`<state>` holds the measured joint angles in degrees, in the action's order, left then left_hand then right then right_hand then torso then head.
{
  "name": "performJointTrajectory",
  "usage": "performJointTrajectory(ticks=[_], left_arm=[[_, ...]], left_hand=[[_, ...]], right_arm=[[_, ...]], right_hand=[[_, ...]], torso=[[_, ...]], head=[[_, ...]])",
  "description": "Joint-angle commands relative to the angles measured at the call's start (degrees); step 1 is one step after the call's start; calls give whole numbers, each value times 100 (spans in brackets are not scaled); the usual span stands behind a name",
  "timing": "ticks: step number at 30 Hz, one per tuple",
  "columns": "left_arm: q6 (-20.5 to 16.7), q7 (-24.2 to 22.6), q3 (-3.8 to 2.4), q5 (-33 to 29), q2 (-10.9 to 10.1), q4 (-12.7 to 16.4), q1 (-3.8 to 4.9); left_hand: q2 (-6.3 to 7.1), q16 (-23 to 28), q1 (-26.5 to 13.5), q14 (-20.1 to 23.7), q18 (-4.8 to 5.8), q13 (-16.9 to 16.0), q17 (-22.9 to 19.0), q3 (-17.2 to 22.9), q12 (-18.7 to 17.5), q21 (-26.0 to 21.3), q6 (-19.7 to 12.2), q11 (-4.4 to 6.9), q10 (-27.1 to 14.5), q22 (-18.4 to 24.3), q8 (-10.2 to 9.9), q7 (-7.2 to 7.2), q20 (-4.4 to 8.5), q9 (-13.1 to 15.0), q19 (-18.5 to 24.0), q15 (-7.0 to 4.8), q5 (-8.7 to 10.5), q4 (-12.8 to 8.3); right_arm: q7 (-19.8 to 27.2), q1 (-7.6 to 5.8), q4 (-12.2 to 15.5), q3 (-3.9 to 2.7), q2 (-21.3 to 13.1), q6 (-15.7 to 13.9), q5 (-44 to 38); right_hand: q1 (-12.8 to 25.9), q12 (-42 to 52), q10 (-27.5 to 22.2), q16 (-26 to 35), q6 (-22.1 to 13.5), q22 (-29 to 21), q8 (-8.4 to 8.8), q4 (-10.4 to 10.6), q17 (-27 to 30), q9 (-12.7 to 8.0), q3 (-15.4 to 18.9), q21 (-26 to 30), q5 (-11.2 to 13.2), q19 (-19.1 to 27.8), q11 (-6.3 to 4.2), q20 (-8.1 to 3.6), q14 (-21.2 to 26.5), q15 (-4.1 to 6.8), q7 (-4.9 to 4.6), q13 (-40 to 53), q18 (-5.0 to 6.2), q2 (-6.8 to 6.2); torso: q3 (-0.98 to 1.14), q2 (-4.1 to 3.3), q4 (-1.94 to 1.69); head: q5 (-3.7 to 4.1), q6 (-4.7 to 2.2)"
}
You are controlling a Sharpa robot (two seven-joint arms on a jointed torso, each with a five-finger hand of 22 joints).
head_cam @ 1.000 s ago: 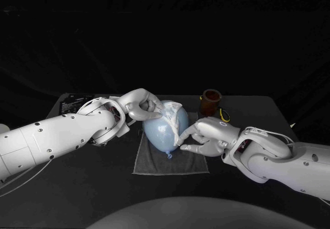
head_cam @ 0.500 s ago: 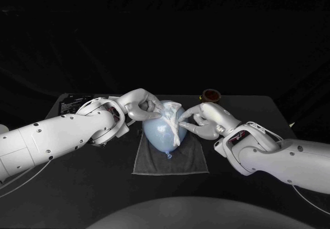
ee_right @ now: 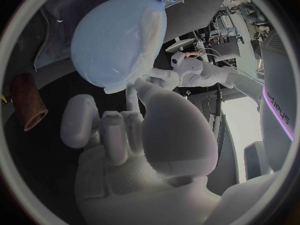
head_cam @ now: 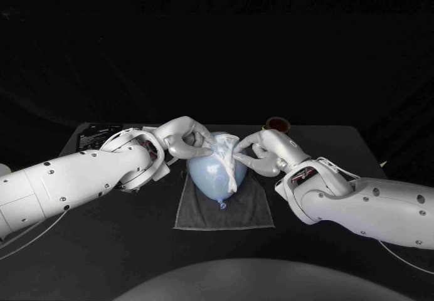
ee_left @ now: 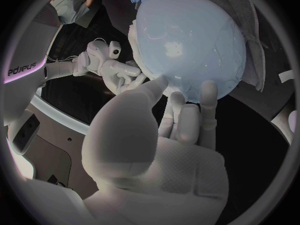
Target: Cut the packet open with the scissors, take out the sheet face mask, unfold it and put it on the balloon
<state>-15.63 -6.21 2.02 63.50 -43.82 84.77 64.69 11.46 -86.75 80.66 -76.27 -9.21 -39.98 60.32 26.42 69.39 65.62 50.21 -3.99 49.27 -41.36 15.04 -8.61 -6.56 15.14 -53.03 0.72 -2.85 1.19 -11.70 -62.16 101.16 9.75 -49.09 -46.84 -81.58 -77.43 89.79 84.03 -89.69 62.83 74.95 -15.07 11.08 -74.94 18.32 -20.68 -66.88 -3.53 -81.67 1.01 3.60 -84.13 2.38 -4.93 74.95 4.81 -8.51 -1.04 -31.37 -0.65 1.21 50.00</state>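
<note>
**Two robot hands fitting a sheet mask onto a balloon**

A pale blue balloon (head_cam: 215,175) lies on a grey towel (head_cam: 194,216) in the middle of the black table (head_cam: 108,244), its knot pointing towards the robot. The white sheet face mask (head_cam: 231,149) is draped over the balloon's far end and right flank. The left hand (head_cam: 185,139) pinches the mask's edge between thumb and finger at the far left. The right hand (head_cam: 262,153) appears to pinch the opposite edge. A brown jar (head_cam: 278,125) stands just behind it. Risks from here: uneven pulling could drag the sheet off or roll the balloon from the towel, and hard fingertip pressure might burst it
</note>
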Motion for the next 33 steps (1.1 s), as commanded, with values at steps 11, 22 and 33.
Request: performJointTrajectory(ticks=[11,22,33], left_arm=[[176,72,18,-4,24,-3,-15],[179,73,18,-6,23,0,-15],[180,76,18,-6,17,7,-15]], left_hand=[[-17,-18,8,-48,-56,-20,8,27,51,28,-26,-16,46,-18,-29,-10,-4,-12,-54,7,7,10],[-17,-18,8,-48,-56,-20,8,27,51,28,-26,-16,46,-18,-29,-10,-4,-12,-54,7,7,10],[-17,-18,8,-48,-56,-20,8,27,51,28,-26,-16,46,-18,-29,-10,-4,-12,-54,7,7,10]], right_arm=[[-224,41,131,-5,65,-133,-720],[-523,86,130,-4,68,78,-1073],[-770,132,100,-4,97,305,-1315]], right_hand=[[204,21,597,-31,42,921,-57,163,-1506,29,183,-12,33,-13,-57,-24,-587,52,18,1505,-41,-151],[272,21,597,-31,114,913,-151,312,-1506,76,456,15,35,1,-86,-36,-587,72,56,1505,-34,-245],[155,21,597,-31,111,899,-236,424,-1506,117,774,71,34,27,-106,-52,-587,90,79,1505,-25,-252]], torso=[[7,4,4],[8,2,2],[5,2,-1]], head=[[-14,0],[-14,0],[-17,0]])
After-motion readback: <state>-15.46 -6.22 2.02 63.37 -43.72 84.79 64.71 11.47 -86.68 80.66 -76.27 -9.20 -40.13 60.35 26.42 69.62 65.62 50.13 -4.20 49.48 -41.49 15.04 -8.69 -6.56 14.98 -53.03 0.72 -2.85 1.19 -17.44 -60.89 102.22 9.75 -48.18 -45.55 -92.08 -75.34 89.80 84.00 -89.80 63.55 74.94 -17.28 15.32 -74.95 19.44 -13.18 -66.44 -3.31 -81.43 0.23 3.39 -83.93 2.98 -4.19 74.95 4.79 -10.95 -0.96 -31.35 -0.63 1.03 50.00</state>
